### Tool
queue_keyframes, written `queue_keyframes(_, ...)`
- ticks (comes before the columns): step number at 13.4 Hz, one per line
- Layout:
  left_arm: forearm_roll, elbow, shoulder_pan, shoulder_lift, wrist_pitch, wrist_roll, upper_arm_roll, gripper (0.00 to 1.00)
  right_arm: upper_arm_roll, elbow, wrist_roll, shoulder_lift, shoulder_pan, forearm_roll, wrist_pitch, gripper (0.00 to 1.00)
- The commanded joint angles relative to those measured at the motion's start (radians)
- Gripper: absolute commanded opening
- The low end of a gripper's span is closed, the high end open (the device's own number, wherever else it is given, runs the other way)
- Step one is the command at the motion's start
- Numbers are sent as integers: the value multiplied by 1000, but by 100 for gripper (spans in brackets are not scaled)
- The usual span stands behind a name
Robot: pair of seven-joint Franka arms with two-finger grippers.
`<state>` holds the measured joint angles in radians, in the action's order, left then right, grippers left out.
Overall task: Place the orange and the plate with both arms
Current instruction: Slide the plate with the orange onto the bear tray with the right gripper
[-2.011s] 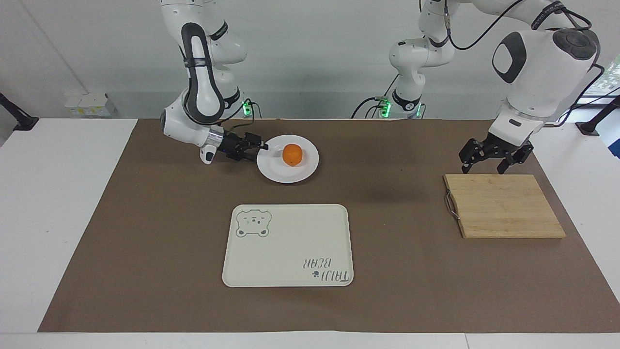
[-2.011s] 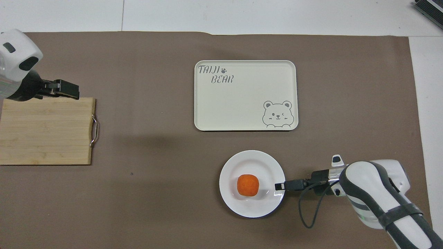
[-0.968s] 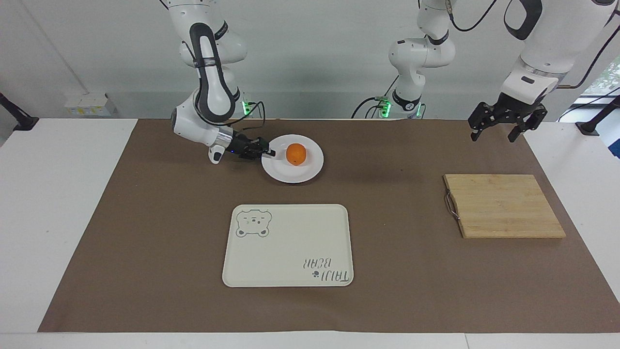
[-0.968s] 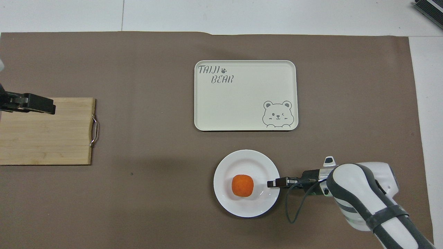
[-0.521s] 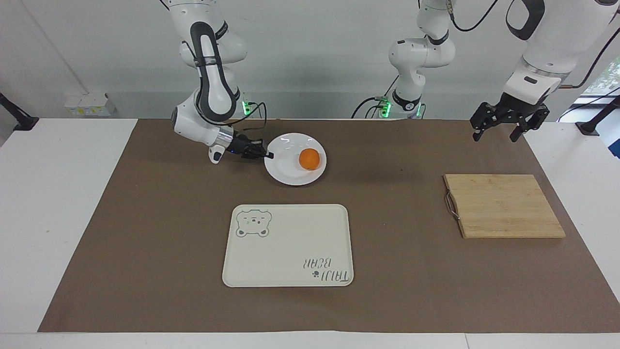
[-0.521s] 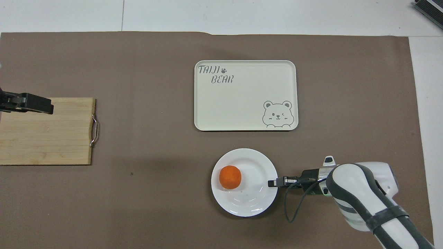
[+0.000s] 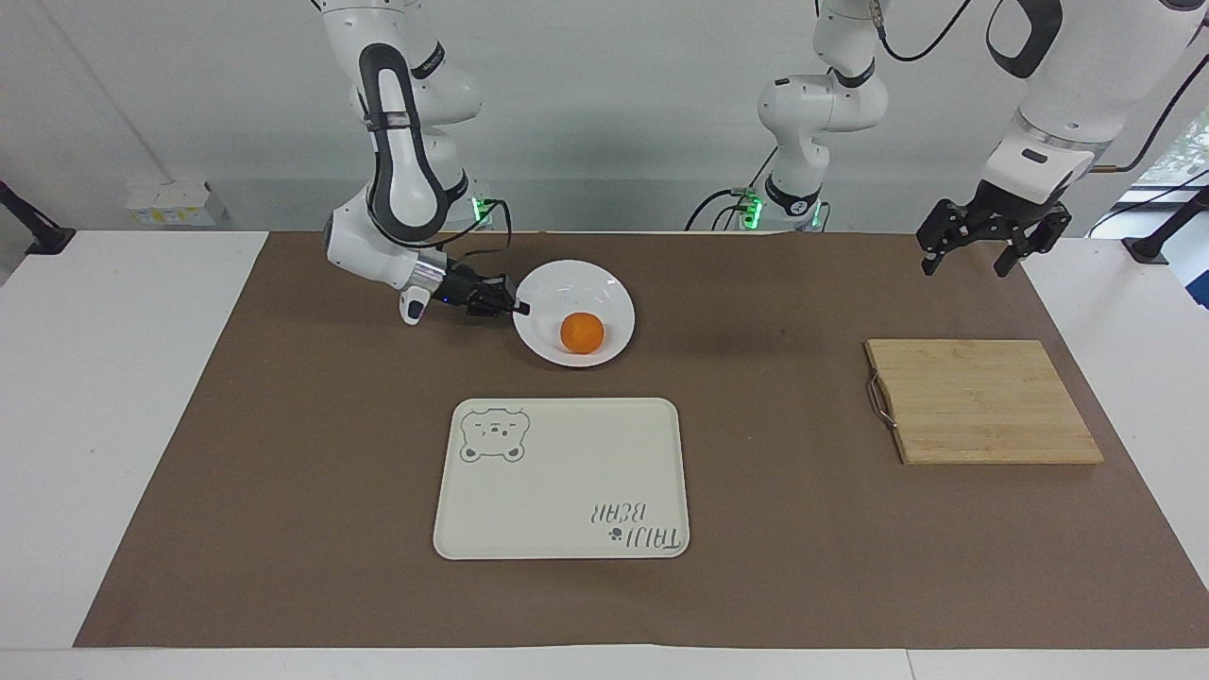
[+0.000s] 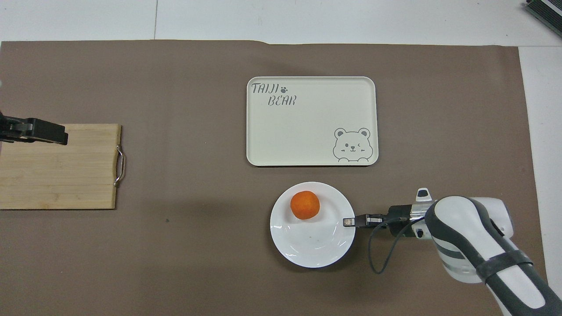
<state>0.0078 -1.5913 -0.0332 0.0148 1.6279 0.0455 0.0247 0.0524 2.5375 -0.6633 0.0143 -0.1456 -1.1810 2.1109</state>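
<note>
The white plate (image 7: 567, 286) (image 8: 311, 245) is on the brown mat near the right arm's base, tilted so that its rim nearer to the robots stands higher. The orange (image 7: 582, 332) (image 8: 304, 204) lies in it against the rim farther from the robots. My right gripper (image 7: 518, 308) (image 8: 349, 222) reaches in level from the right arm's end and is shut on the plate's rim. My left gripper (image 7: 963, 268) (image 8: 44, 131) hangs open and empty, high over the cutting board by its edge farther from the robots, and waits.
A cream rectangular tray with a bear print (image 7: 562, 477) (image 8: 311, 120) lies farther from the robots than the plate. A bamboo cutting board with a metal handle (image 7: 982, 401) (image 8: 57, 166) lies toward the left arm's end.
The right gripper closed on the plate's rim and tipped the plate; the orange rolled from the middle to the rim farther from the robots. The left arm rose off the board, then held still.
</note>
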Motion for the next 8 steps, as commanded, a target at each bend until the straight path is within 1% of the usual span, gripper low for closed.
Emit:
queue_keyframes(1,-3,11,-2,-3,-17,13,-6,100,-5,-86,-53,-54,50,-49,-74,0)
queue_keyframes(4,-3,11,-2,-3,-17,13,-6,100,-5,-158,-58,-94,58,-69,-83,0)
queue_keyframes(8,-3,11,-2,-3,-17,13,-6,100,-5,-345,-9,-195,57,-91,-88,0)
